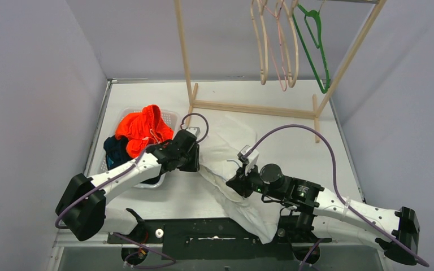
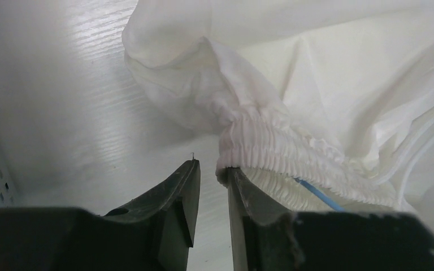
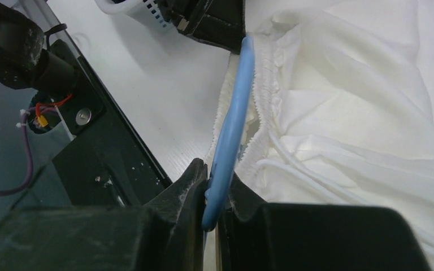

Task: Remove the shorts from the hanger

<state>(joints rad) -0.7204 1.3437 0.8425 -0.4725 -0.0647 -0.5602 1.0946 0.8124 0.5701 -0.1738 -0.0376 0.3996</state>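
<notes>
The white shorts (image 1: pixel 229 144) lie crumpled on the table between the two arms, their gathered waistband (image 2: pixel 271 152) still round a blue hanger (image 3: pixel 234 113). My right gripper (image 3: pixel 217 178) is shut on the hanger's near end, low over the shorts (image 3: pixel 344 113). My left gripper (image 2: pixel 212 169) sits at the waistband's left end. Its jaws stand a narrow gap apart, with only bare table showing between them. The waistband's corner rests over the right fingertip (image 2: pixel 231 178). A short length of the blue hanger (image 2: pixel 316 193) shows under the elastic.
A white basket (image 1: pixel 172 117) left of the shorts holds bright orange shorts (image 1: pixel 144 127) and a dark navy pair (image 1: pixel 116 152). A wooden rack (image 1: pixel 248 107) at the back carries several empty hangers (image 1: pixel 277 51), one green (image 1: pixel 316 45). The black base plate (image 3: pixel 107 152) lies near.
</notes>
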